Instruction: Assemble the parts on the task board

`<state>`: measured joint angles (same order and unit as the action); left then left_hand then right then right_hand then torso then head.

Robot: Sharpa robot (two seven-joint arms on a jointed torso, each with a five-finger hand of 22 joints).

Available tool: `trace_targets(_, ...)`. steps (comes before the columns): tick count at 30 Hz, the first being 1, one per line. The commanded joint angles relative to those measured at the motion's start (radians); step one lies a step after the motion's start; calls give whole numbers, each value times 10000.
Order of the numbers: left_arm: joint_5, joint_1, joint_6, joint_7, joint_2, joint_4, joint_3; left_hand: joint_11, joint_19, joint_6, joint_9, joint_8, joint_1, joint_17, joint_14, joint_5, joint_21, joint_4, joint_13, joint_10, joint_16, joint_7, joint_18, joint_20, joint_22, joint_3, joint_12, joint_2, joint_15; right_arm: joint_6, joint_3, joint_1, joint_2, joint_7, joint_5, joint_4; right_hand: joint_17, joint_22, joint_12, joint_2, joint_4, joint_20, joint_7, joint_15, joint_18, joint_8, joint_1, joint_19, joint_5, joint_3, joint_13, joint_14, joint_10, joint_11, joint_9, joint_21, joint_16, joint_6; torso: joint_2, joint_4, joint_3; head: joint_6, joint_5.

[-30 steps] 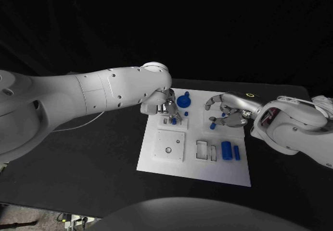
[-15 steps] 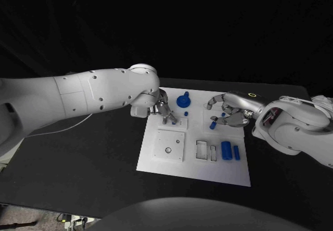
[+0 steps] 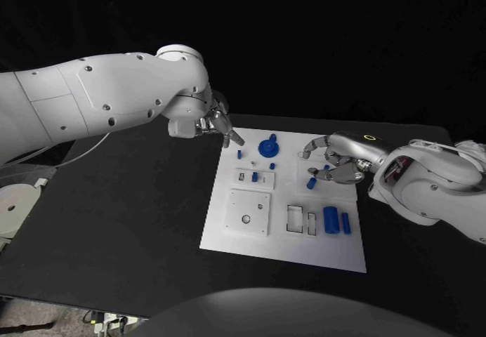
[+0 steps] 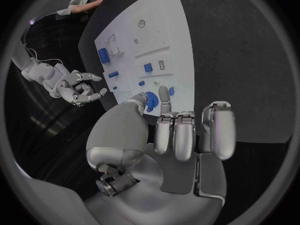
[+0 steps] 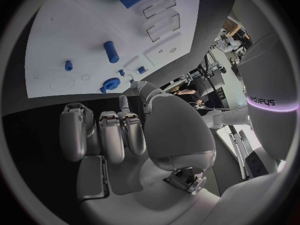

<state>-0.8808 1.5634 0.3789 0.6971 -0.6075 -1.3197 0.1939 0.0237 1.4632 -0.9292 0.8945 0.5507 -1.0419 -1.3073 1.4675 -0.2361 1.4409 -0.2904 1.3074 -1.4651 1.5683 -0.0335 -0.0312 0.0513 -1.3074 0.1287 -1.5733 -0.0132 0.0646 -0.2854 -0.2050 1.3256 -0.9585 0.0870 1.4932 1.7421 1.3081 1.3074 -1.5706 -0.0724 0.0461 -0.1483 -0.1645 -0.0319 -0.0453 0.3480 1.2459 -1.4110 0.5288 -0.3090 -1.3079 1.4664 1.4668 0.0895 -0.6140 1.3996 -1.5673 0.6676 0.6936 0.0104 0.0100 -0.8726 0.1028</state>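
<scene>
The white task board [image 3: 231, 228] lies mid-table. A blue gear-shaped part [image 3: 267, 147] stands near its far edge, with small blue pegs [image 3: 239, 153] around it and a small blue piece [image 3: 254, 176] in a white socket plate. A blue peg [image 3: 311, 183], a thick blue cylinder [image 3: 330, 215] and a slim blue bar [image 3: 345, 223] sit on the right side. My left hand [image 3: 210, 123] hangs raised off the board's far left corner, holding nothing, fingers pointing down. My right hand [image 3: 340, 160] hovers over the board's far right part, fingers loosely curved, nothing in it. The left wrist view shows my own left hand [image 4: 181, 130], the gear [image 4: 150, 101] and the board [image 4: 156, 30].
A white square plate with a round hole [image 3: 247, 210] and a rectangular slot block [image 3: 296, 219] sit on the board's near half. A white round object [image 3: 12, 207] lies at the table's left edge. Bare black table [image 3: 121, 232] stretches left of the board.
My left hand has lifted off the small socket plate and drawn back up to the far left, leaving the small blue piece in it. The right hand has hardly moved.
</scene>
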Motion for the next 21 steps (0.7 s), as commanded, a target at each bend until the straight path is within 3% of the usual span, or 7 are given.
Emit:
trace_targets(1, 116, -29, 603, 1195, 288, 509, 9, 48, 320, -71, -10, -58, -97, -2635, 1033, -64, 26, 2, 2634, -1057, 25, 6, -28, -75, -2183, -46, 25, -5, 55, 172, -4, -7, 42, -109, -61, -42, 2627, 1951, -2, -7, 63, 6, -10, -58, -61, 23, -71, 23, 59, 2, -2629, 1044, 1040, 34, 15, 0, -35, 74, 35, -14, -40, 0, 9)
trace_targets(13, 84, -563, 48, 139, 1319, 2095, 21, 47, 345, -99, -31, -164, -25, -2635, 1033, -98, 58, 4, 2634, -1057, 25, 1, -17, -84, -2197, -146, 25, 44, 58, 309, -8, -13, 59, -119, -120, -83, 2627, 1952, -2, 2, 74, 6, -8, -57, -60, 21, -80, 21, 74, 0, -2629, 1044, 1040, 30, 19, 1, -35, 72, 110, -25, -119, 0, -3)
trace_targets(21, -514, -879, -242, -417, 1878, 2770, 21, 38, 324, -70, -24, -201, -72, -2635, 1033, -75, 23, 13, 2634, -1057, 25, -13, -26, -83, -2186, -181, 25, 11, 53, 296, -8, -13, 37, -116, -124, -44, 2627, 1952, -2, 2, 74, 6, -8, -57, -60, 21, -80, 21, 74, 0, -2629, 1044, 1040, 30, 19, 1, -35, 72, 113, -31, -116, 0, -17)
